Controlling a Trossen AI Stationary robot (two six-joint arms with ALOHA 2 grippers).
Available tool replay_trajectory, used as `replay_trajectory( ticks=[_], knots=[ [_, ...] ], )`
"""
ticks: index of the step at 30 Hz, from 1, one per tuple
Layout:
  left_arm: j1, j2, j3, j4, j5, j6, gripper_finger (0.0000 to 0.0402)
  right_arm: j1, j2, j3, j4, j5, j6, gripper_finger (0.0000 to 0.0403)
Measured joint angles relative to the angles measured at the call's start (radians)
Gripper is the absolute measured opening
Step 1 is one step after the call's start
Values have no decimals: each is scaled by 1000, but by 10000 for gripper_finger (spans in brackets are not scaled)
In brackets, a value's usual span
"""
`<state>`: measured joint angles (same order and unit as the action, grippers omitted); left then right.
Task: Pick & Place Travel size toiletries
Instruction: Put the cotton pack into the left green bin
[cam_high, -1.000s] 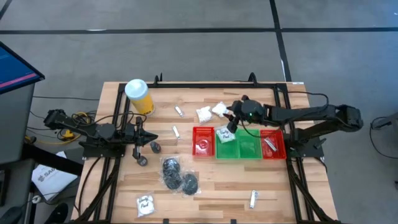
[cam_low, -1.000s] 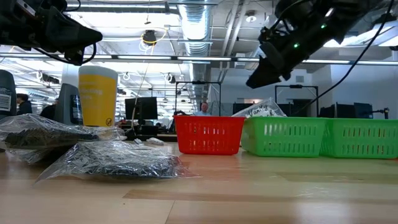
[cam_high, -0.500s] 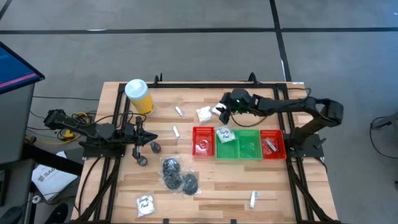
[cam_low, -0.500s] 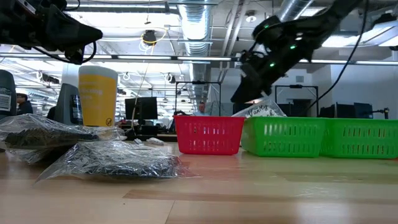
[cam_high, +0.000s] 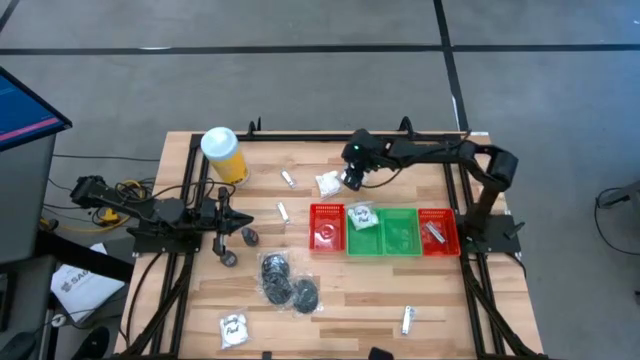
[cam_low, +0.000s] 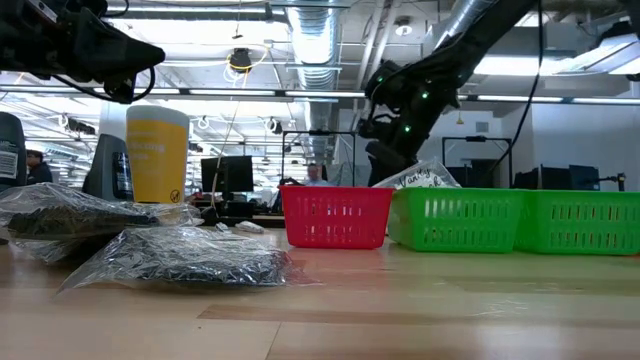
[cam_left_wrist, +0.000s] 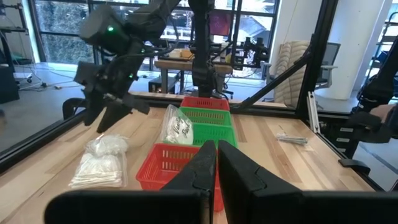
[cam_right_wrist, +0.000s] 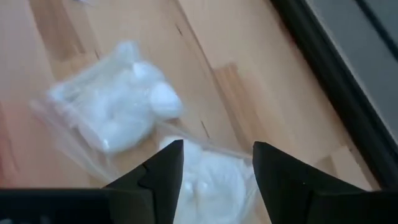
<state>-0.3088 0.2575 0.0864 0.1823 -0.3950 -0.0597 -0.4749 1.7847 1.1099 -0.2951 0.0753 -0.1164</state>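
Two clear bags of white pieces (cam_high: 327, 183) lie on the wood behind the trays. My right gripper (cam_high: 349, 177) hovers over them, open, pointing down. In the right wrist view its fingers (cam_right_wrist: 214, 168) stand either side of the nearer bag (cam_right_wrist: 211, 180), with the other bag (cam_right_wrist: 121, 115) beyond. A white sachet (cam_high: 361, 217) leans in the green tray (cam_high: 395, 240). Bags of black round pieces (cam_high: 275, 268) lie near the middle, with another sachet (cam_high: 233, 328) and a tube (cam_high: 407, 320) by the near edge. My left gripper (cam_left_wrist: 216, 168) waits at the table's left, shut.
A red tray (cam_high: 326, 227) and a second red tray (cam_high: 438, 230) flank the green one; the second holds a small tube. The yellow cylinder with a white lid (cam_high: 223, 155) stands far left. Two small tubes (cam_high: 288, 178) (cam_high: 283, 211) lie left of the trays. Bare wood lies to the near right.
My right gripper has swung from above the green tray toward the table's far left and come down over the white bags. The sachet in the green tray has stayed put.
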Motion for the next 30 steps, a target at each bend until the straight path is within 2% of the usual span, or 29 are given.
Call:
replay_trajectory(
  ticks=[3, 12, 16, 30],
  knots=[
    [0, 0, 0, 0, 0, 1, 12, -11, 24, 31, -70, 0, -18, 193],
    [0, 0, 0, 1, 0, 3, 12, -27, 37, 41, -119, -8, -15, 207],
    [0, 0, 0, 1, 0, 3, 12, -31, 37, 41, -132, -52, -6, 205],
    [0, 0, 0, 7, 0, 3, 12, -30, 37, 26, -109, -53, 4, 193]
  ],
)
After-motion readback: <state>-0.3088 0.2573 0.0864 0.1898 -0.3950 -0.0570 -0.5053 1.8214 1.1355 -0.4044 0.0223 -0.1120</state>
